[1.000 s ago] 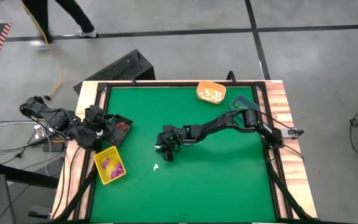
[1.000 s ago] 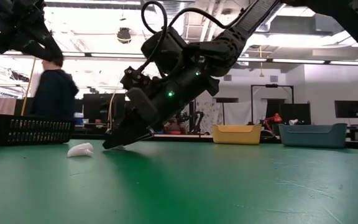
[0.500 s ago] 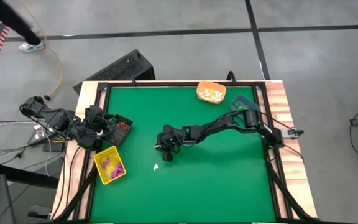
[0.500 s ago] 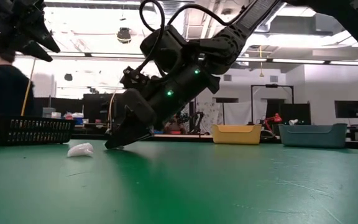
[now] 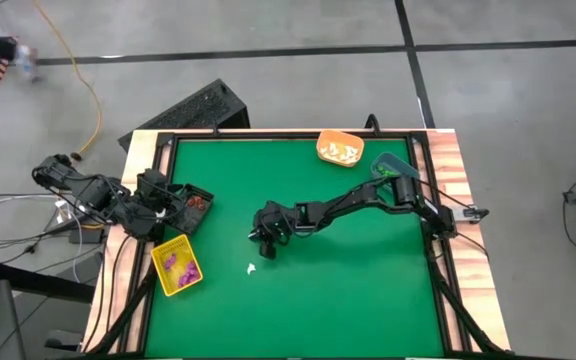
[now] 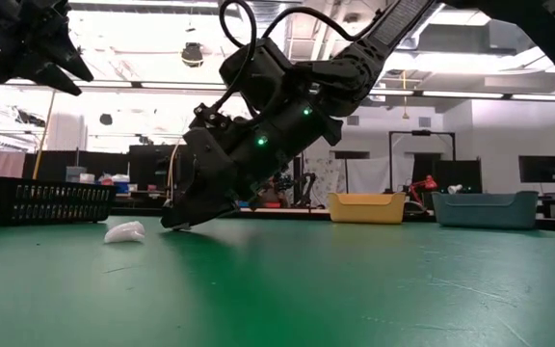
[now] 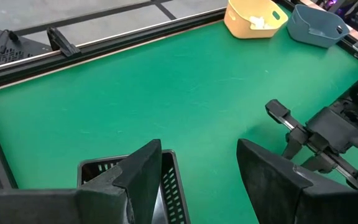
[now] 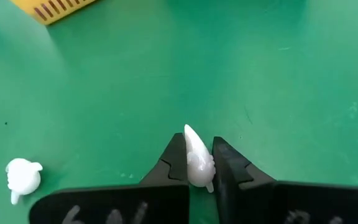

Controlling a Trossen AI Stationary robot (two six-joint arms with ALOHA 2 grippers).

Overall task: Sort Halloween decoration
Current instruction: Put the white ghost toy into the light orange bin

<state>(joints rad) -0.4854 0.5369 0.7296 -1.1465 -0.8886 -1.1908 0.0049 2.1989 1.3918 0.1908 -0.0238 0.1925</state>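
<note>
Pinching white trinket (image 8: 196, 158), right tool (image 8: 194, 163)

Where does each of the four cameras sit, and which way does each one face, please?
High view: overhead, straight down; both arms, green table.
Low view: table height, level across; right tool beside a loose white trinket.
Left wrist view: past the open left tool over the black bin.
Right wrist view: down at the mat; tool shut on a white trinket.
Shared: the right wrist and low views both show the loose trinket.
</note>
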